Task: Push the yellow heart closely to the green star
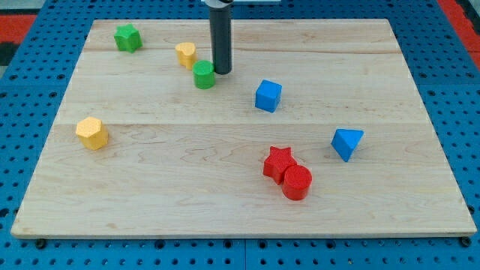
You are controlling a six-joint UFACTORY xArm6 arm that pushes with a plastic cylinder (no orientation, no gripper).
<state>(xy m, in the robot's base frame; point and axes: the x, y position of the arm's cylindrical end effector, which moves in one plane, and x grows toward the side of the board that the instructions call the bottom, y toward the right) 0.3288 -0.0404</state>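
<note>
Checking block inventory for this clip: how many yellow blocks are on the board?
2. The yellow heart sits near the view's top, just left of the green cylinder; the yellow hexagon lies at the view's left. None seems hidden.

- Bright, even light falls from above on the pale wooden board (225, 157).
- Blocks cast only small, soft shadows at their bases.
- No strong glare.
- Focus is fairly sharp; edges look slightly soft, without obvious distortion.

1 camera looks down obliquely from the board's (240, 217) near edge.
</note>
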